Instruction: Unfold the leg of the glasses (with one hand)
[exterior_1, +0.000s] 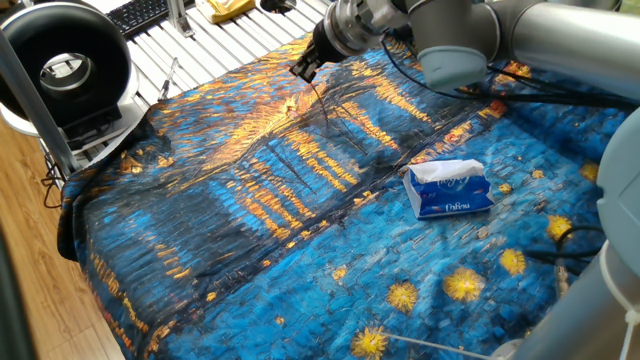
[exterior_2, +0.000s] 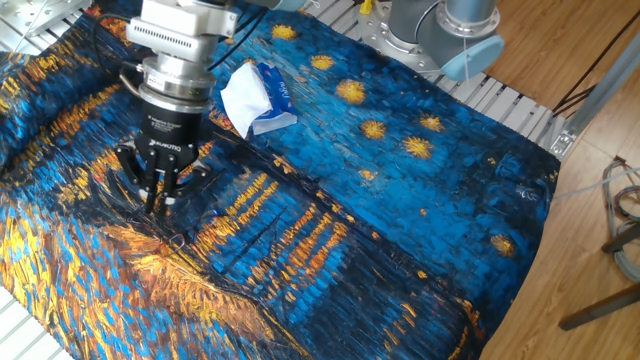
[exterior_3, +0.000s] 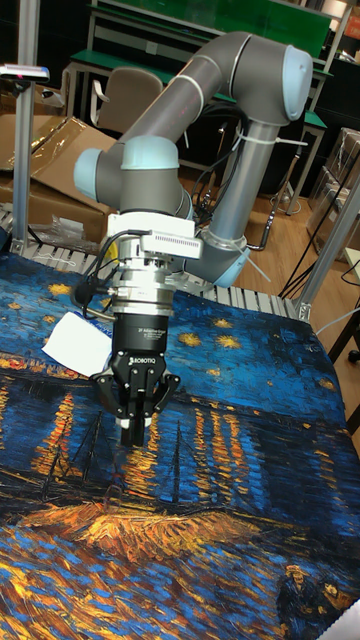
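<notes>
My gripper (exterior_1: 304, 70) is at the far side of the painted cloth, pointing down at it with its fingers slightly apart. A thin dark wire, the leg of the glasses (exterior_1: 321, 100), runs from the fingertips down to the cloth. In the other fixed view the gripper (exterior_2: 155, 204) hovers just above the cloth, and a faint thin frame of the glasses (exterior_2: 173, 237) lies just below it. The tall fixed view shows the gripper (exterior_3: 135, 436) slightly open, but I cannot make out the glasses against the pattern there.
A blue and white tissue pack (exterior_1: 449, 189) lies on the cloth to the right, also seen behind the gripper (exterior_2: 256, 97). A black round fan (exterior_1: 62, 68) stands at the left edge. The arm's base (exterior_2: 440, 30) stands at the far table edge.
</notes>
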